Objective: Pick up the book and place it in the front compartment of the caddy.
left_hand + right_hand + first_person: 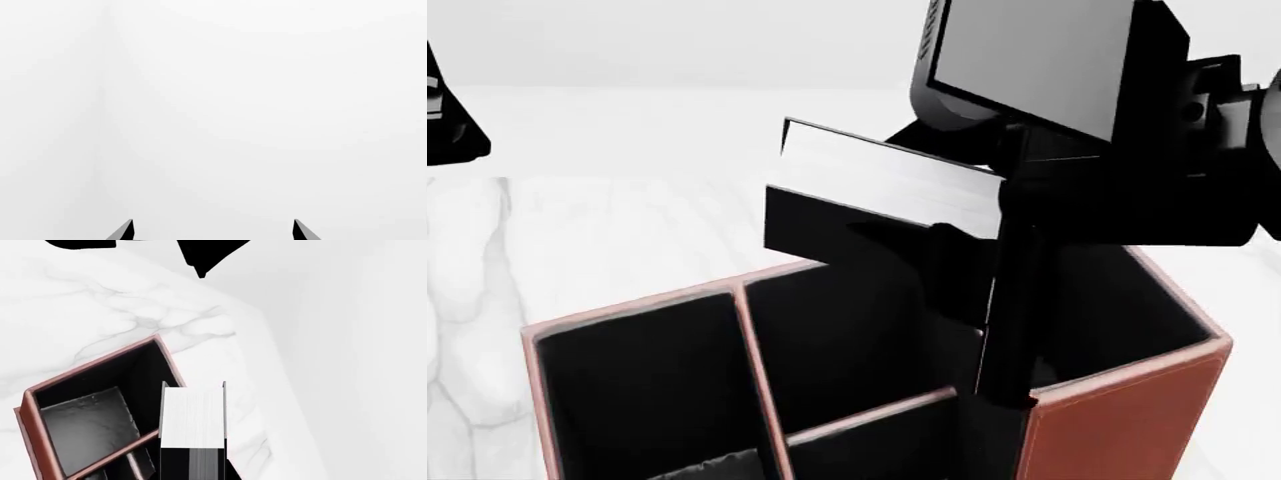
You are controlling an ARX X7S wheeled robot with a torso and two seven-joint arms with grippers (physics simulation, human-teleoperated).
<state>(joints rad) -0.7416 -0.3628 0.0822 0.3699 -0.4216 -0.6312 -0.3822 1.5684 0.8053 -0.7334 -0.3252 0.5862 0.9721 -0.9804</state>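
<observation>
My right gripper (1009, 300) is shut on the black book (874, 185), whose white page edges face up. It holds the book tilted in the air above the far side of the reddish-brown caddy (1121, 420). In the right wrist view the book (193, 415) juts out from the gripper (193, 467), next to the caddy's (30, 415) far wall. A squarish black-lined cell (87, 427) lies beside it. I cannot tell which cell is the front compartment. My left gripper (213, 231) is open and empty, facing blank white.
The caddy stands on a white marble table (587, 230). Thin brown partitions (761, 370) split the caddy into cells. The table's edge (267, 370) runs close beyond the caddy. Part of my left arm (447, 115) shows at the far left.
</observation>
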